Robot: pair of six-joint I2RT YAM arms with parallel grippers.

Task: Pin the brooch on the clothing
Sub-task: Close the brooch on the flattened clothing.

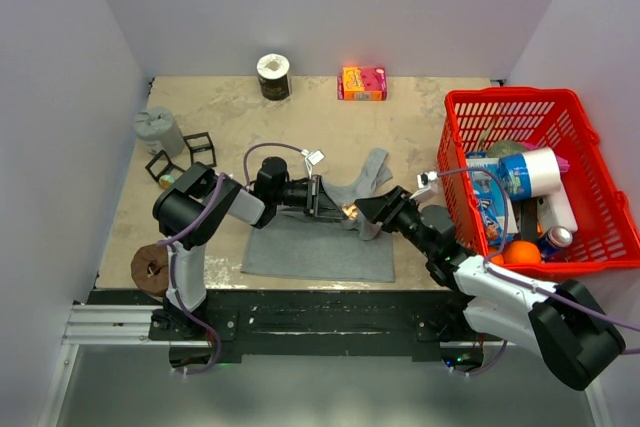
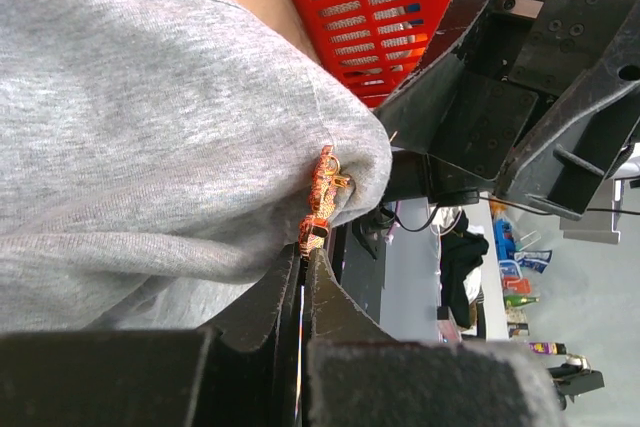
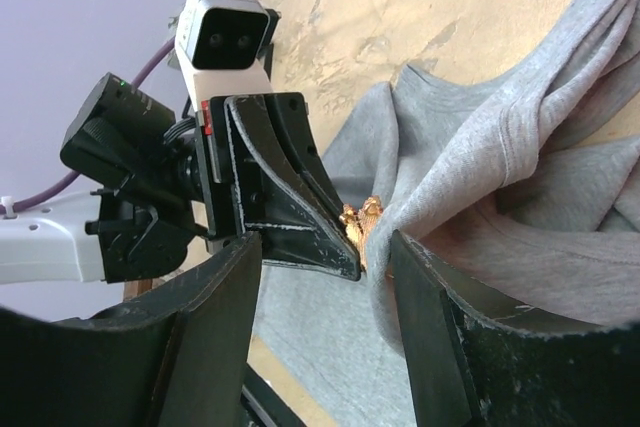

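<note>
The grey clothing (image 1: 318, 247) lies flat on the table, with its upper part pulled up into a fold (image 2: 150, 127) between the two grippers. The small orange-red brooch (image 2: 322, 197) sits against the tip of that fold (image 3: 500, 147). My left gripper (image 2: 303, 252) is shut on the brooch's lower end and reaches in from the left (image 1: 338, 205). My right gripper (image 3: 325, 282) stands open from the opposite side (image 1: 368, 212). Its fingers straddle the left gripper's tip, the brooch (image 3: 362, 222) and the fold, and one finger (image 3: 430, 307) is close beside the fabric.
A red basket (image 1: 590, 147) with bottles and packets stands at the right, close behind the right arm. At the back are a pink-orange box (image 1: 362, 83) and a dark roll (image 1: 273, 76). A grey lump (image 1: 158, 130), black frames (image 1: 185, 157) and a brown ring (image 1: 152, 269) sit on the left.
</note>
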